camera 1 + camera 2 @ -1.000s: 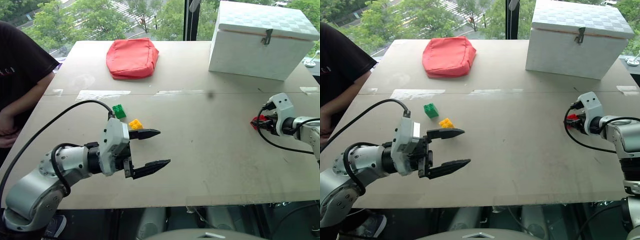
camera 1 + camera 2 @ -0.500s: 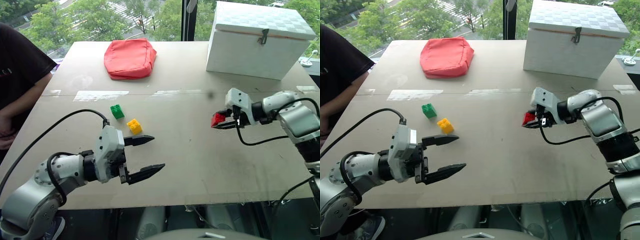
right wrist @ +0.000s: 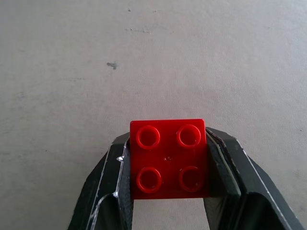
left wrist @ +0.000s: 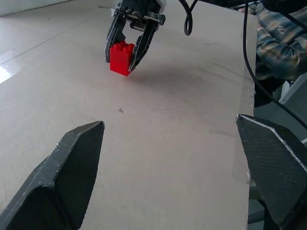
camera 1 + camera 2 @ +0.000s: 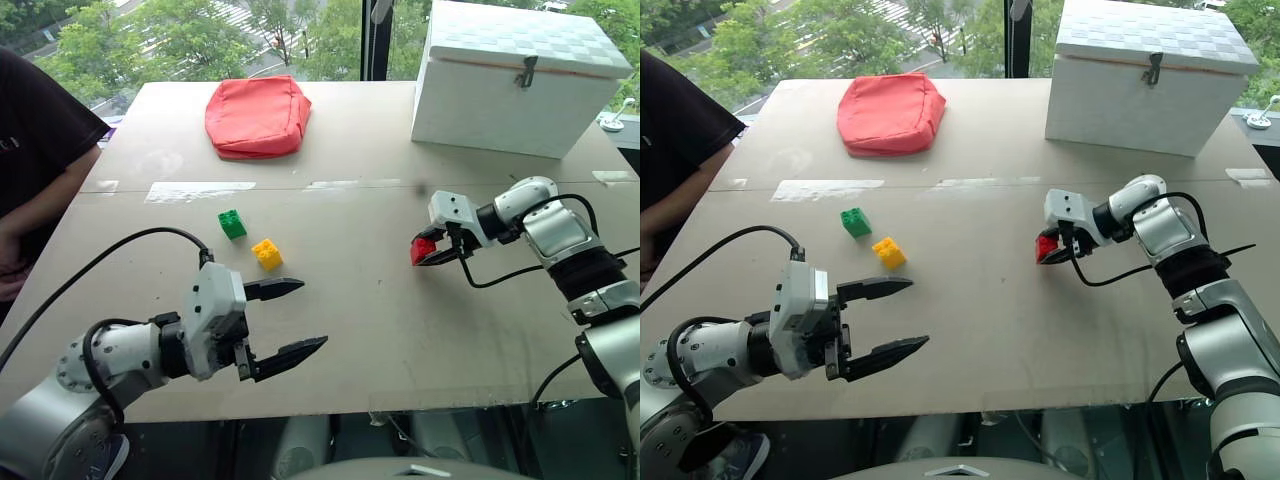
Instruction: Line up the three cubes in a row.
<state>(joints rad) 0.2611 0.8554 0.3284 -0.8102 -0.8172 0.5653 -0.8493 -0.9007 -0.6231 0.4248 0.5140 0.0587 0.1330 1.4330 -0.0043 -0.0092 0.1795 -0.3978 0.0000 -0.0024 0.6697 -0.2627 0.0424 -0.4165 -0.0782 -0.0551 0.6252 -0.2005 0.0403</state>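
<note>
From the head camera we see the table (image 5: 380, 330) with the green cube (image 5: 232, 223) and the yellow cube (image 5: 267, 253) lying just beside each other on its left half, the green one farther from the robot. Our left gripper (image 5: 288, 318) hangs near the table's front edge, nearer to us than the yellow cube, with its two black fingers spread wide and nothing between them. Our right gripper (image 5: 428, 250) is over the middle right of the table, clamped on the red cube (image 5: 422, 249), well apart from the other two cubes. Farther back lie a red cushion (image 5: 258, 115) and a white box (image 5: 520, 78), and a person's arm (image 5: 35, 215) shows at the left edge. In the left wrist view, the wide-open fingers (image 4: 76, 172) frame the right gripper, which holds the red cube just above the table. In the right wrist view, the red cube sits studs toward the camera, pinched on both sides by the fingers (image 3: 110, 184).
</note>
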